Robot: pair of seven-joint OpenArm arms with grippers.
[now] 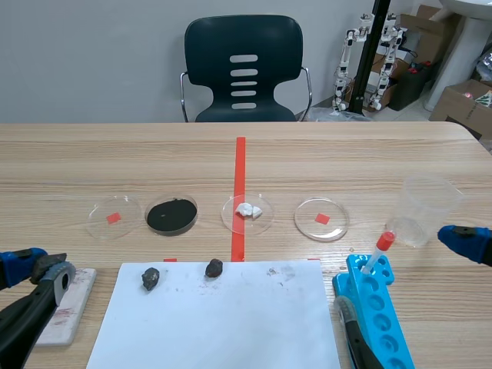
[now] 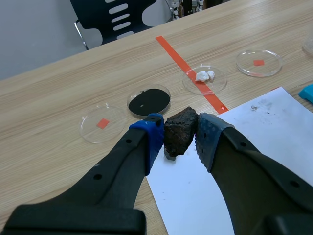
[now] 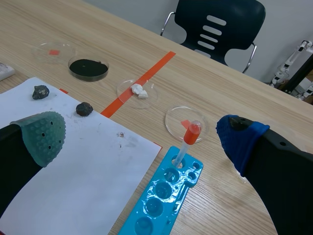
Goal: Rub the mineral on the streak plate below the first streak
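Pinched between left gripper (image 2: pixel 179 139) pads: dark mineral (image 2: pixel 180 128), lower tip left bare, likely for rubbing | streak plate (image 1: pixel 73 302) just beside that gripper, faint reddish streak on it | right gripper (image 3: pixel 142 134) spread wide, empty, parked clear by blue tray (image 3: pixel 161 200)

Bright, even light; soft shadows

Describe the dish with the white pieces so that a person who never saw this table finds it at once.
An orange-red tape line runs down the middle of the wooden table. Four round clear dishes stand in a row across it, and this dish sits right on the line. It alone holds white lumps; one neighbour is filled with black, the other has only a red square.
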